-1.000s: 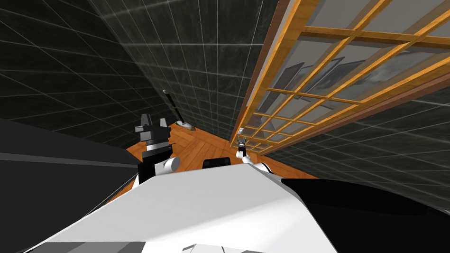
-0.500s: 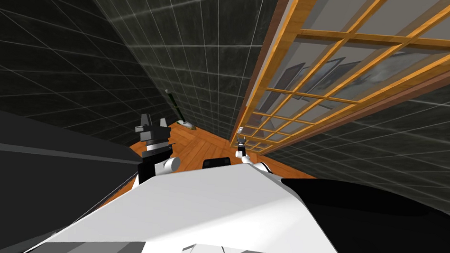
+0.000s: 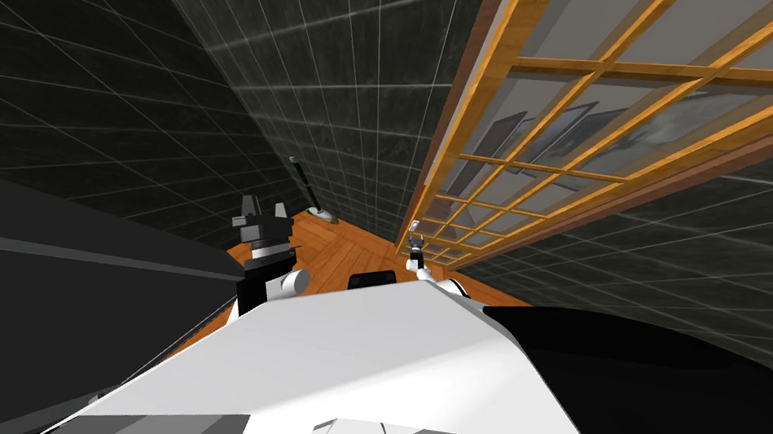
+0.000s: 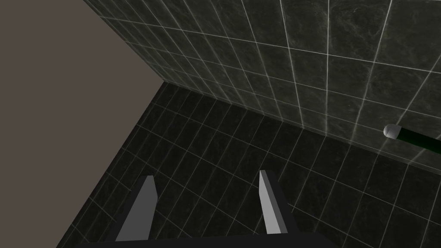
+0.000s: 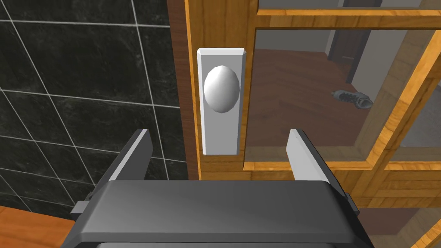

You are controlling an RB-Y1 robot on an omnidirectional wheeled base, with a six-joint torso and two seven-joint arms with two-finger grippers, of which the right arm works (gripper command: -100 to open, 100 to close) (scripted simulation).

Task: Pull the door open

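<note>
A wooden door (image 3: 544,119) with glass panes in a lattice fills the right of the head view. Its light grey oval knob (image 5: 221,89) sits on a grey backplate (image 5: 220,137) on the door's edge stile (image 5: 215,43). My right gripper (image 5: 219,150) stands open just short of the knob, which lies ahead of the gap between the fingers, apart from both. In the head view the right gripper (image 3: 414,243) is small, at the door's lower edge by the backplate (image 3: 414,225). My left gripper (image 4: 206,206) is open and holds nothing, raised at my left (image 3: 258,215).
Dark tiled walls (image 3: 341,102) meet at a corner ahead. A dark green stick with a white tip (image 3: 303,182) stands on a white base (image 3: 321,216) on the wooden floor (image 3: 334,249) by that corner. Through the glass lies a shoe (image 5: 353,98) on a floor beyond.
The whole head view has shifted slightly to the right, so my head or base has turned a little. Both arms keep their places relative to my body.
</note>
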